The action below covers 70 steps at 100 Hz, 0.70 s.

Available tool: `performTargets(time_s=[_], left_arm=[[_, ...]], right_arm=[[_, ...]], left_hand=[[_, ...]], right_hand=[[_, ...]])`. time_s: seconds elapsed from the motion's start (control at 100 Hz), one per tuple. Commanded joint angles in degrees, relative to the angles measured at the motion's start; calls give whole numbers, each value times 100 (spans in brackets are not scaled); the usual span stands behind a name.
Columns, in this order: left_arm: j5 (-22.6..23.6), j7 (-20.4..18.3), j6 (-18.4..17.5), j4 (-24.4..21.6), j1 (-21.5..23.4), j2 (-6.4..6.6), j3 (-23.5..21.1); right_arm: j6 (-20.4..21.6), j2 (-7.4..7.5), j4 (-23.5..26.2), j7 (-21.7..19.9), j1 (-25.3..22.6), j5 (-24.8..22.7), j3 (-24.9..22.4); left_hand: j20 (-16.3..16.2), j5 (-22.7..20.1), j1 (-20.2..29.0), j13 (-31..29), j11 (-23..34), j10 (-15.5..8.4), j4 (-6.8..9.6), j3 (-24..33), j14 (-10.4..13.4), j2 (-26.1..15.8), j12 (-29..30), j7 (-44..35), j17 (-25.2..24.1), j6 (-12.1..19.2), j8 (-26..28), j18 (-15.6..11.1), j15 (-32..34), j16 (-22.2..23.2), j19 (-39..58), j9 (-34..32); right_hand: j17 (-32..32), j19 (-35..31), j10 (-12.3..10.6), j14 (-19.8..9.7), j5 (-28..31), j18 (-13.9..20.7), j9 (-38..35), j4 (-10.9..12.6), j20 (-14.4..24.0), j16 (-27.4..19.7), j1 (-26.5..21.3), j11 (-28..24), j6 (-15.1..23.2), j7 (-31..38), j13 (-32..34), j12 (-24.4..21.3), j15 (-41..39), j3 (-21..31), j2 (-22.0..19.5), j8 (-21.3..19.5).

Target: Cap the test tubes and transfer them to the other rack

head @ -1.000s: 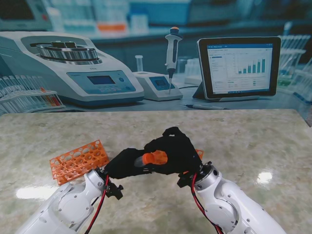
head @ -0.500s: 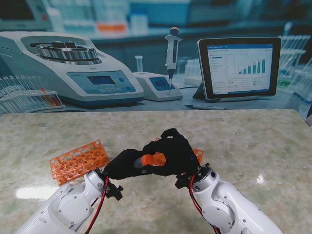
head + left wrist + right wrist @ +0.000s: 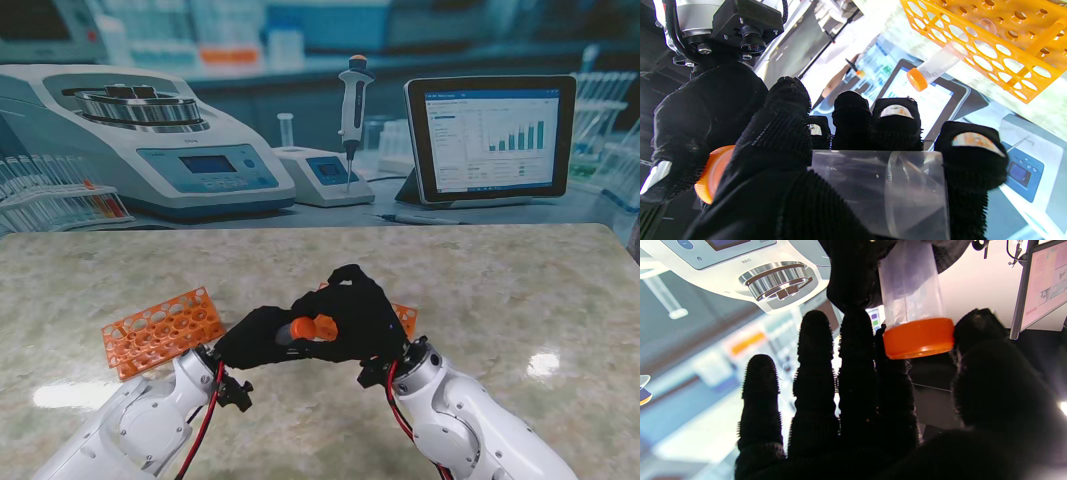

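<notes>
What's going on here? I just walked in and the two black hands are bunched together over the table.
The robot is capping a test tube. Its left hand grips the clear test tube, while the right hand has its thumb and fingers on the orange cap sitting on the tube's mouth. Whether the cap is fully tight cannot be told. An orange rack lies on the table to the left; another rack already holds one capped tube.

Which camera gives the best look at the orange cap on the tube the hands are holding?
The right wrist view: the orange cap sits on the clear tube, its rim in plain sight between thumb and fingers. The left wrist view shows only a sliver behind the left hand. The stand view shows it small, by the right hand.
</notes>
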State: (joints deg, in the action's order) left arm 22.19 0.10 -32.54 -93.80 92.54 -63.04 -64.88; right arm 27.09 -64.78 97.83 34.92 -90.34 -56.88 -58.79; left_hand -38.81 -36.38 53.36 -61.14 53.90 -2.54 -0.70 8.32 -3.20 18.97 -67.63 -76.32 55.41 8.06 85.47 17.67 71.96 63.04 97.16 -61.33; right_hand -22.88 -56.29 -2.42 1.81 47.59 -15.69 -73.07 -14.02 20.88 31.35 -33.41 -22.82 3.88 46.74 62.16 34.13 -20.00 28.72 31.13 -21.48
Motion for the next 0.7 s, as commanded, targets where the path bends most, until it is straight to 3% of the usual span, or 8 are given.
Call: performTargets(time_s=[0.0,0.38,0.59,0.69], left_arm=[[3,-18,-48,-148,2,-30,26],[10,-16,-48,-159,11,-30,25],[9,-21,-30,-159,6,-29,28],[7,-25,-21,-161,4,-29,32]], right_arm=[[13,-8,16,-140,-90,19,1],[106,-23,37,-279,-103,149,-23],[201,-40,73,-346,-156,257,-96],[224,-40,93,-343,-175,253,-126]], left_hand=[[-76,-91,213,59,-25,-264,-32,-49,201,-211,-80,-184,148,275,347,-543,-40,-15,623,130],[-77,-88,212,60,-27,-266,-32,-49,202,-211,-78,-182,141,284,347,-543,-42,-16,618,130],[-78,-85,205,64,-30,-266,-33,-53,203,-220,-77,-181,137,288,348,-541,-48,-17,615,134],[-79,-86,209,63,-30,-262,-33,-53,204,-213,-76,-181,132,289,348,-541,-49,-17,611,132]], right_hand=[[105,-47,-57,-37,631,34,7,56,118,98,-741,29,1104,838,47,-87,-198,553,-764,-232],[186,-22,-23,-17,571,13,133,136,149,62,-738,129,1065,663,-82,-170,-93,365,-652,-112],[341,66,50,64,421,-34,439,307,155,-48,-141,352,862,352,-369,-344,107,147,-642,114],[445,135,96,118,394,-68,713,383,183,-122,246,488,672,-373,-556,-474,198,240,-714,-289]])
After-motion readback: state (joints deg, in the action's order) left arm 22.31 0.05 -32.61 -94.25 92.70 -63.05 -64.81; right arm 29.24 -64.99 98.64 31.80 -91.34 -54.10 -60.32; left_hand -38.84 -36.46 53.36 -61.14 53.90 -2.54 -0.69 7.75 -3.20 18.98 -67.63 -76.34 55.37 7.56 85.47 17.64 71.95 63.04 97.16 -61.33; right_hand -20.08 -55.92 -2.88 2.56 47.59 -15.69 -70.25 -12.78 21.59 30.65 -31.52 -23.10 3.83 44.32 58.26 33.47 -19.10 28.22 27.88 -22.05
